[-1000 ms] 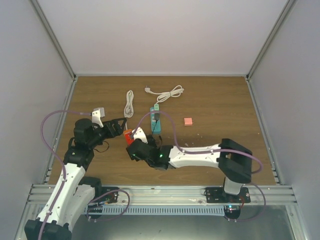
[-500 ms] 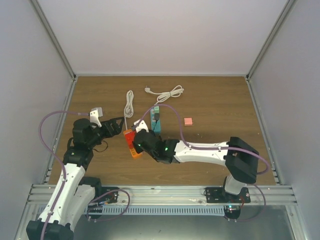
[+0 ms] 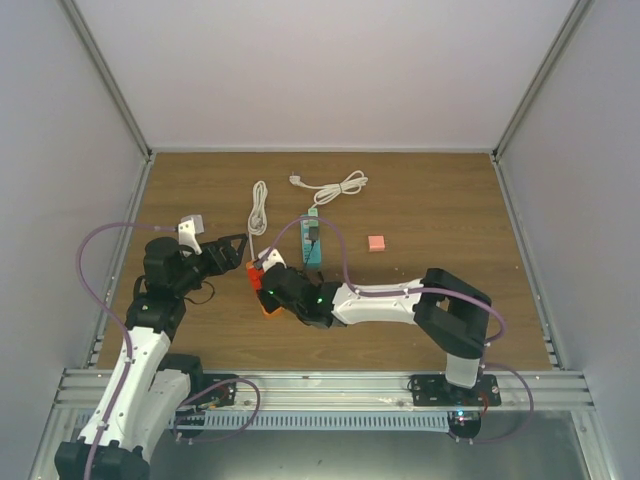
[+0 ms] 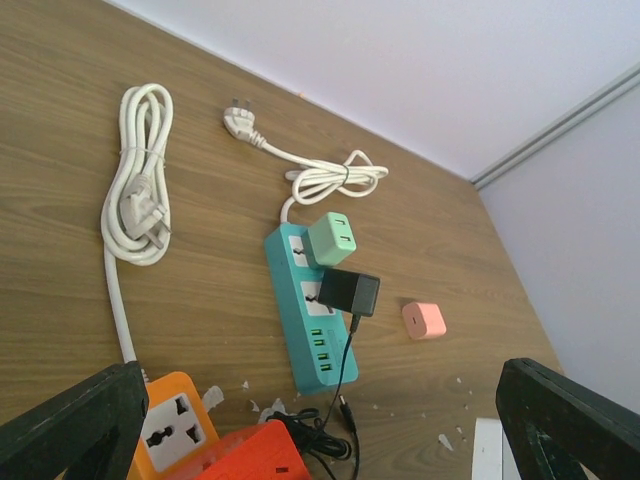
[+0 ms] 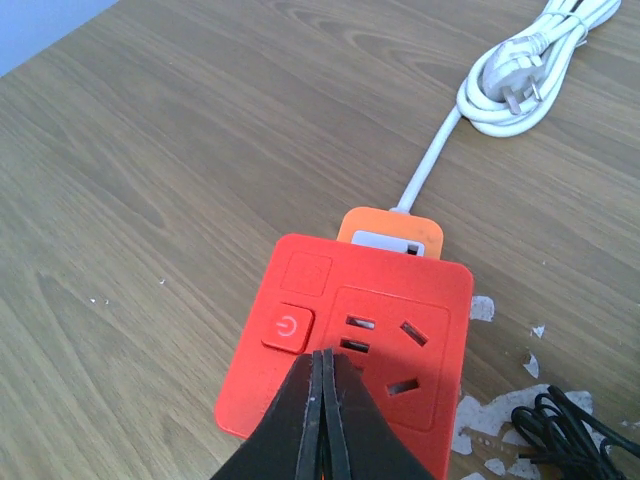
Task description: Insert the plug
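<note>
The plug (image 4: 350, 292) is a small black boxy adapter resting on the teal power strip (image 4: 305, 310). Its thin black wire trails down to a tangle (image 4: 310, 445) by the red socket block (image 4: 250, 455). From above, the plug (image 3: 314, 234) lies beyond both grippers. My right gripper (image 5: 323, 355) is shut on nothing, its tips just over the red socket block (image 5: 350, 340) beside the power button. My left gripper (image 4: 320, 385) stands wide open and empty, facing the teal strip from short of it. Whether the plug's prongs are seated I cannot tell.
The red block sits on an orange power strip (image 5: 390, 228) with a coiled white cord (image 4: 135, 200). A green adapter (image 4: 332, 238) occupies the teal strip's far end. A pink cube (image 4: 424, 320) lies to the right. A second white cord (image 4: 320, 175) lies behind.
My right gripper has gone from open to shut and its arm has swung toward the red socket block. The left arm has barely moved.
</note>
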`<state>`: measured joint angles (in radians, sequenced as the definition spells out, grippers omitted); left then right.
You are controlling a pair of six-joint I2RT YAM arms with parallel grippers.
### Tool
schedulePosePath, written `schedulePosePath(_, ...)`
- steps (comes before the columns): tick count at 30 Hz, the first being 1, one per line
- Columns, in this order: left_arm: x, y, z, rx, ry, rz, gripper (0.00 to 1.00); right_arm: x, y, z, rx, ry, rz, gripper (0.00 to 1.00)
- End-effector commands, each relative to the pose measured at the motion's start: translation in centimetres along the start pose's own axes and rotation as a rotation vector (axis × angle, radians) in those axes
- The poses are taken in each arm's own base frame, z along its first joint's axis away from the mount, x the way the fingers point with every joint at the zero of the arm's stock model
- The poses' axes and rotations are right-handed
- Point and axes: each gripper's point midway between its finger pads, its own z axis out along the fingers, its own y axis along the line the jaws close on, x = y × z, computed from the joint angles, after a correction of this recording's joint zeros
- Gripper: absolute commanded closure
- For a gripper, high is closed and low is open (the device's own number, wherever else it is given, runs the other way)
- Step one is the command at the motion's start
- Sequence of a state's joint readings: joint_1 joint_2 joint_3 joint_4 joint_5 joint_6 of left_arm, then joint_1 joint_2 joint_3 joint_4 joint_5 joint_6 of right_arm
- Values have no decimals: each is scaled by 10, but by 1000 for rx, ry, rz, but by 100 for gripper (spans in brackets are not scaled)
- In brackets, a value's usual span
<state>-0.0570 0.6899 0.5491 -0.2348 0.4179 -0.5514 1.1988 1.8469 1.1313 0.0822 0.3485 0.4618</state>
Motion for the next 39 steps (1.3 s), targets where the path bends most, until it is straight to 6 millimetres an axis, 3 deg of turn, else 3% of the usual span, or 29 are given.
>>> schedulePosePath(1, -6, -4, 0, 31, -30, 9, 1, 29, -3, 11, -10, 80, -6, 100)
schedulePosePath(5, -5, -4, 0, 33, -27, 5, 1, 21, -2, 6, -16, 67, -4, 100)
schedulePosePath(7, -5, -3, 0, 33, -26, 5, 1, 9, -4, -3, -6, 41, -2, 99)
schedulePosePath(8, -5, -3, 1, 33, -25, 4, 1, 0, -7, -9, 8, 20, 1, 95)
schedulePosePath(9, -5, -3, 1, 32, -26, 4, 1, -8, -11, -16, 28, -2, 5, 88)
schedulePosePath(10, -5, -3, 1, 32, -25, 4, 1, -18, -17, -24, 49, -27, 12, 74)
schedulePosePath(12, -5, -2, 1, 32, -25, 4, 1, -39, -31, -47, 85, -87, 31, 31)
schedulePosePath(13, -4, -3, 1, 34, -24, 3, 1, -46, -40, -57, 103, -112, 43, 18)
schedulePosePath(15, -3, -4, 1, 42, -17, 3, 1, -46, -70, -73, 179, -110, 69, 5)
schedulePosePath(18, -1, -5, 3, 54, -2, 3, 1, -36, -123, -91, 281, -86, 147, 1)
schedulePosePath(22, 4, -5, 9, 71, 30, -3, 1, -5, -197, -105, 364, -12, 285, 0)
schedulePosePath(25, 7, -12, 11, 121, 52, 7, 2, 9, -238, -113, 418, 30, 362, 1)
schedulePosePath(27, 10, -21, 11, 177, 62, 24, 7, 18, -259, -113, 452, 61, 398, 0)
schedulePosePath(32, 13, -23, 14, 182, 76, 38, 17, 51, -300, -96, 540, 174, 422, 0)
schedulePosePath(35, 14, -20, 16, 172, 77, 35, 17, 73, -309, -76, 568, 254, 409, 3)
schedulePosePath(39, 16, -18, 18, 164, 88, 28, 15, 75, -319, -62, 585, 283, 394, 11)
